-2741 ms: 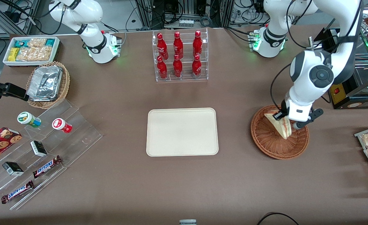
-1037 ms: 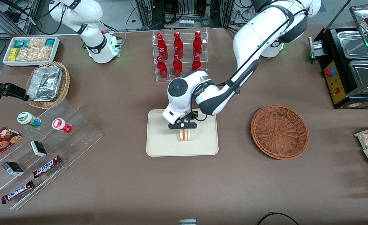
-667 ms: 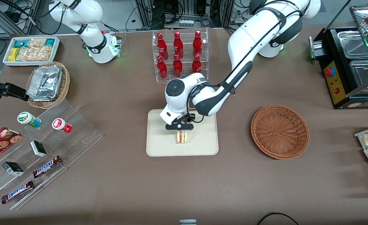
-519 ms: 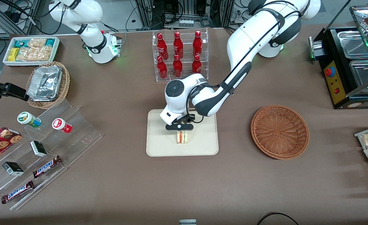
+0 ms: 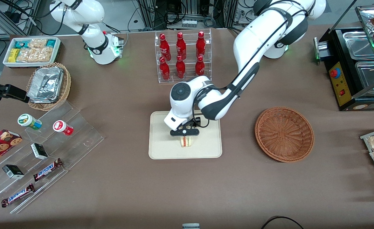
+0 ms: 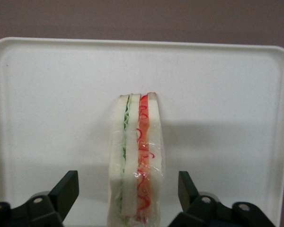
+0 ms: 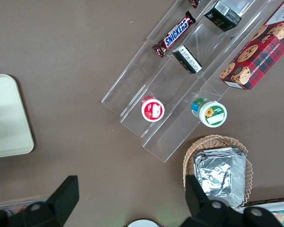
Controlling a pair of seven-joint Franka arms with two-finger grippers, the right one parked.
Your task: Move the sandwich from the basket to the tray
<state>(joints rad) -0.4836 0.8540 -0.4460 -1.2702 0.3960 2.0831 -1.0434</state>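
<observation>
plastic-wrapped wedge sandwich point(image 6: 136, 161) stands on edge on the smooth cream tray point(image 6: 47, 94); the gripper point(image 6: 128, 196) hovers above, fingers point(image 6: 66, 189) spread, released.

Even overhead light, soft shadows, little glare.
Front view is bright and flat. The brown table point(image 5: 110, 178) is evenly lit, and the working arm casts a faint shadow on the cream tray point(image 5: 161, 127). The gripper point(image 5: 184, 136) hangs low over the tray, its fingers point(image 6: 66, 189) spread clear of the sandwich point(image 6: 135, 156), dark and slightly soft close to the wrist lens. The sandwich wrap has a mild sheen and a pale grey shadow beside it. There are small highlights on the red bottles point(image 5: 180, 41) and the crumpled foil point(image 5: 45, 83).
</observation>
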